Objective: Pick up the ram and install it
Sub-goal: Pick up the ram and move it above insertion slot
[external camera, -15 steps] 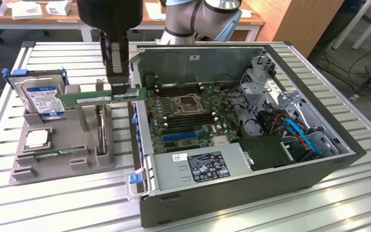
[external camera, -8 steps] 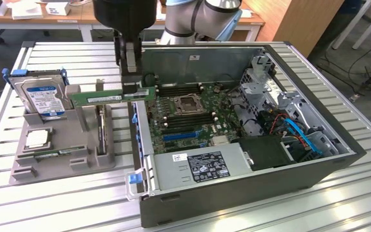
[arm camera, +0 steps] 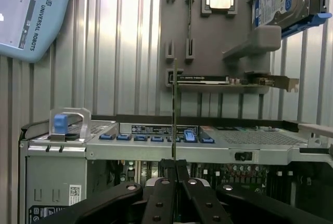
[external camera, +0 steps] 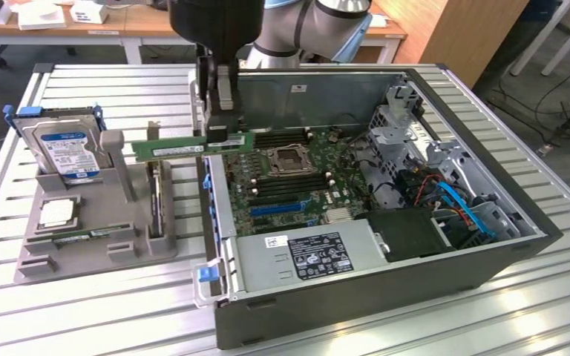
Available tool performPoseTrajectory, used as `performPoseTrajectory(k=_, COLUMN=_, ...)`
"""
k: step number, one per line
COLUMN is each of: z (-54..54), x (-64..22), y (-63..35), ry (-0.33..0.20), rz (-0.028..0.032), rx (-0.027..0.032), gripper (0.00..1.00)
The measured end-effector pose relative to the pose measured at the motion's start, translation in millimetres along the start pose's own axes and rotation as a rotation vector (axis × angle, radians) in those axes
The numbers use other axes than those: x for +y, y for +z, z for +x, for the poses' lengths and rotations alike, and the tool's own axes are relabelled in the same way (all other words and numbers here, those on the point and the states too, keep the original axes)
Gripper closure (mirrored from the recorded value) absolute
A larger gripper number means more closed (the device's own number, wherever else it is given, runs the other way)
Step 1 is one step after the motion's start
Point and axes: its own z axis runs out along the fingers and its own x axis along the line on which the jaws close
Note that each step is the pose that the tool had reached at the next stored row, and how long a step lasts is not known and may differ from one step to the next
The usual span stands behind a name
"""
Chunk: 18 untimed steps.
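Exterior view: the black two-fingered hand [external camera: 222, 136] hangs over the side wall of the open grey metal computer case [external camera: 364, 297], on the exterior view's left. It is pressed onto a long, thin green ram stick [external camera: 171, 148], held level and on edge above the case's rim, partly over the case and partly outside it. The case stands on a ribbed silver metal tabletop [external camera: 97, 326]. Beside the case, a grey plastic holder [external camera: 38, 256] carries a silver hard drive with a blue label [external camera: 67, 152]. Behind the case are pale wooden desks [external camera: 433, 30] and a grey floor [external camera: 533, 89] with cables.

Wrist view: the hand [arm camera: 175, 164] pinches the ram [arm camera: 174, 109], seen edge-on above the case [arm camera: 156, 146]. Beyond the case lie the tabletop [arm camera: 130, 52], the holder [arm camera: 208, 37] and a pale blue teach pendant [arm camera: 31, 16].
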Motion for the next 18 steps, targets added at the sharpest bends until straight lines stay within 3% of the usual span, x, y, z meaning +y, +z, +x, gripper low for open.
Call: performPoseTrajectory(k=18, z=0.9, x=-40.0, y=-1.0, ry=0.0, rz=0.0, rx=-0.0002, gripper=0.89)
